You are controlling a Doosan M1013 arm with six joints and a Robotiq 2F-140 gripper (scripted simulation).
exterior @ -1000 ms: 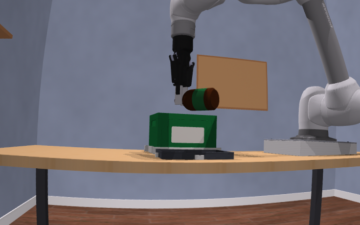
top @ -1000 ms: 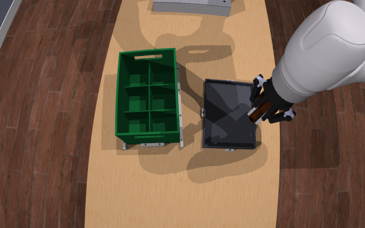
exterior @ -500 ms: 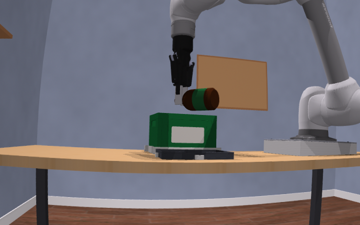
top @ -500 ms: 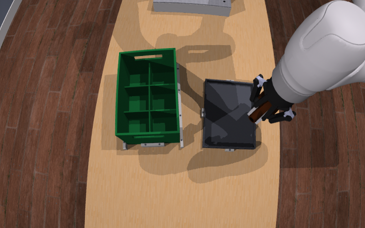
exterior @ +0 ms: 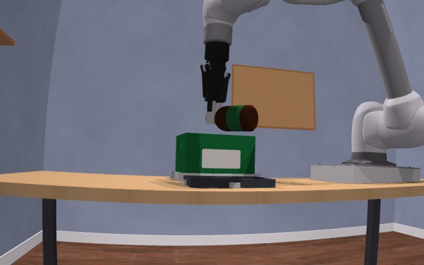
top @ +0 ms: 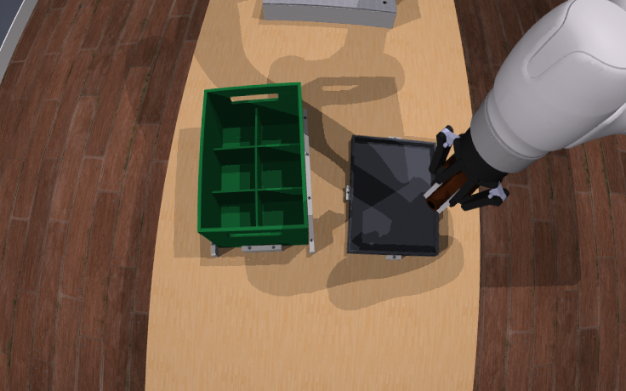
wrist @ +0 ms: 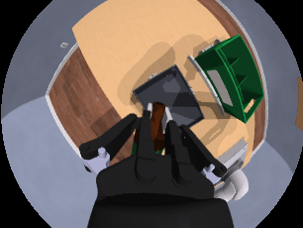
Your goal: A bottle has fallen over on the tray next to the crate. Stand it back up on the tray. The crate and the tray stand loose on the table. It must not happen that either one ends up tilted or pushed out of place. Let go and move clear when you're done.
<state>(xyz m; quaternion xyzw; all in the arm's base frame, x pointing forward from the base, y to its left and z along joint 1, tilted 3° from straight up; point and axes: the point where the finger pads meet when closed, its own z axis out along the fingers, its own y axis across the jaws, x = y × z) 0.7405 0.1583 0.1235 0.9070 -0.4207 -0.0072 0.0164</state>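
The brown bottle with a green label is held in the air, lying roughly level. Its mouth points toward the crate side in the top view, and its base points right in the exterior view. My gripper is shut on its neck, high above the table. The mouth end is over the right edge of the dark tray in the top view. The body is partly hidden by the gripper there and in the wrist view. Nothing stands on the tray.
The green crate stands left of the tray in the top view, its visible compartments empty. Small metal brackets sit along the crate and tray. The grey robot base plate is at the table's far end.
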